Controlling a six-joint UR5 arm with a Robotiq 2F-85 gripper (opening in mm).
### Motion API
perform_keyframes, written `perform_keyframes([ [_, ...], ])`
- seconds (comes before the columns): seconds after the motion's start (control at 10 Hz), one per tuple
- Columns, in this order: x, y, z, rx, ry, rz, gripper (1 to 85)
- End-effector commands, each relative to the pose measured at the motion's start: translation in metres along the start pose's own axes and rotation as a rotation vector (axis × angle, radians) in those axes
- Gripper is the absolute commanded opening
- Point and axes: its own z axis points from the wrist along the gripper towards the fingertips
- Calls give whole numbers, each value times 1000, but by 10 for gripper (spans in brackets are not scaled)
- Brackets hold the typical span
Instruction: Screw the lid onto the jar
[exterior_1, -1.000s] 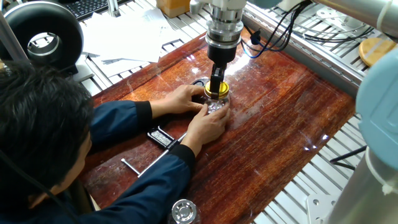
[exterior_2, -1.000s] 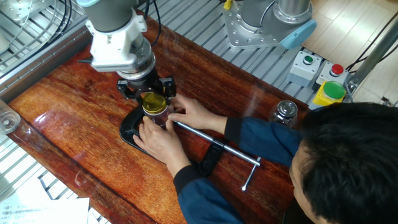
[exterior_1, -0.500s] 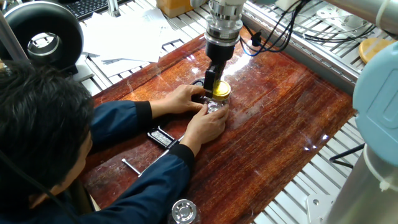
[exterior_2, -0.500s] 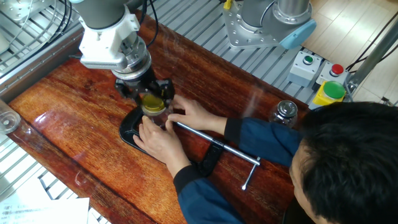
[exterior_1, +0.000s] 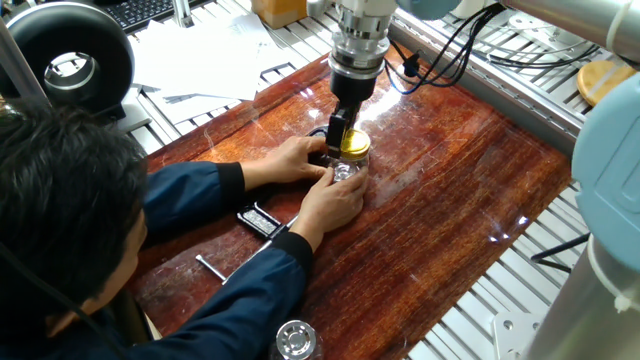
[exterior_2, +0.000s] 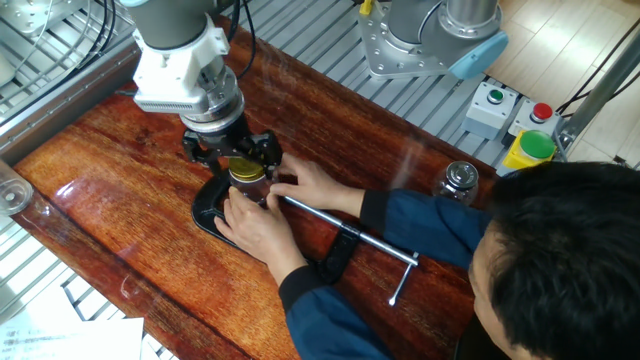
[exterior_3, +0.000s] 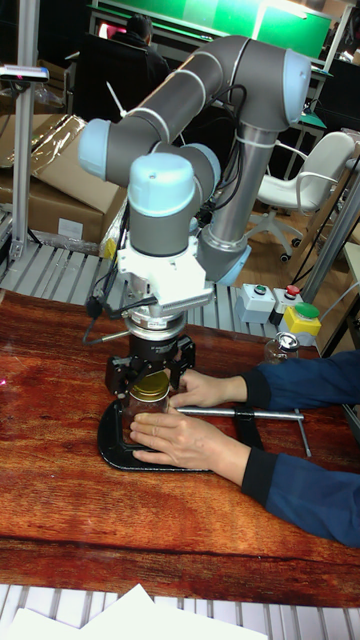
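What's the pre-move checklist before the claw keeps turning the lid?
1. Lid seated on the jar mouth: ok, it sits on top; thread engagement cannot tell.
2. Claw grip on the lid: ok, fingers close against both sides in the tall fixed view.
3. Jar held steady: ok, the person's hands wrap it from both sides.
4. Fingers clear of the claw: not ok, the hands touch the jar right beneath the claw.
5. Black clamp base under the jar: cannot tell if it is tightened; hands hide the contact.
6. Spare jar out of the way: ok, stands apart.
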Motion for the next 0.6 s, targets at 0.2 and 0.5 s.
perform_keyframes([
  [0.2, -15, 27, -23, 40, 30, 24, 847],
  [0.5, -17, 15, -42, 67, 40, -67, 823],
])
